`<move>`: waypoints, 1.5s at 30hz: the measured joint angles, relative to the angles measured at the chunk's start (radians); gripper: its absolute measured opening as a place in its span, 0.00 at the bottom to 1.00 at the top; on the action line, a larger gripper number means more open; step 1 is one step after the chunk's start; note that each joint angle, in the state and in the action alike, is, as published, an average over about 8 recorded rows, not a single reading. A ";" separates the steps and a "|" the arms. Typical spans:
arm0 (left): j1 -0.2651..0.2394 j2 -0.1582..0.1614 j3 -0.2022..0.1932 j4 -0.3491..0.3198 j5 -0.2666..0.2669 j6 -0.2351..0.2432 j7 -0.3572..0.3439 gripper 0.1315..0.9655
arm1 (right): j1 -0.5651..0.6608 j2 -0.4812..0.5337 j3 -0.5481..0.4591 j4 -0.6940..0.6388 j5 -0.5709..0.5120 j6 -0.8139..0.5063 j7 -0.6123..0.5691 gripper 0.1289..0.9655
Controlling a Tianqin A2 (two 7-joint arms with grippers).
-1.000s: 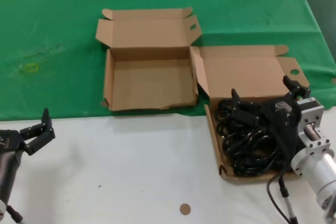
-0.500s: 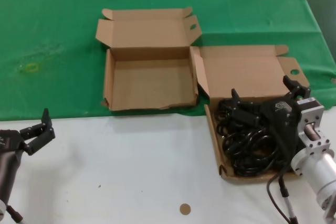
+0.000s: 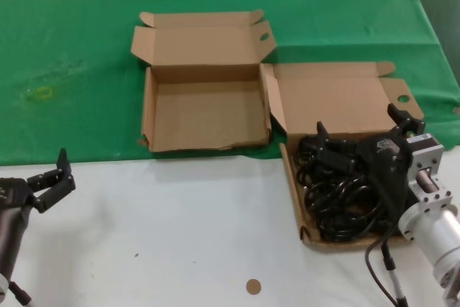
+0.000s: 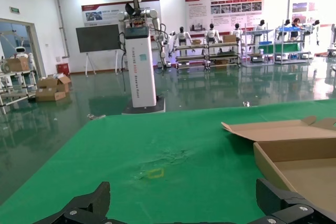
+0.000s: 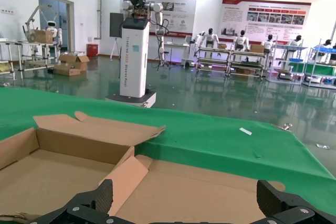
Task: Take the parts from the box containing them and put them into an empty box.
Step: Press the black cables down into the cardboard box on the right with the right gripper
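From the head view, the right claw (image 3: 359, 140) hangs spread open right over the parts (image 3: 338, 192), a black tangle of coiled cords all lying in the box containing them (image 3: 338, 102). The empty box (image 3: 205, 113), beyond and to that claw's left, holds nothing, so no transfer is done. The left claw (image 3: 54, 177) waits open over the white counter (image 3: 180, 235), well apart.

The left wrist view shows its fingertips (image 4: 84, 208) spread.

The right wrist view shows bare cardboard ahead, fingertips (image 5: 89, 200) apart.
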 joint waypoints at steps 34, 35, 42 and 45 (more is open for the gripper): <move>0.000 0.000 0.000 0.000 0.000 0.000 0.000 1.00 | 0.000 0.000 0.000 0.000 0.000 0.000 0.000 1.00; 0.000 0.000 0.000 0.000 0.000 0.000 0.000 1.00 | 0.000 0.000 0.000 0.000 0.000 0.000 0.000 1.00; 0.000 0.000 0.000 0.000 0.000 0.000 0.000 1.00 | 0.000 0.000 0.000 0.000 0.000 0.000 0.000 1.00; 0.000 0.000 0.000 0.000 0.000 0.000 0.000 1.00 | 0.000 0.000 0.000 0.000 0.000 0.000 0.000 1.00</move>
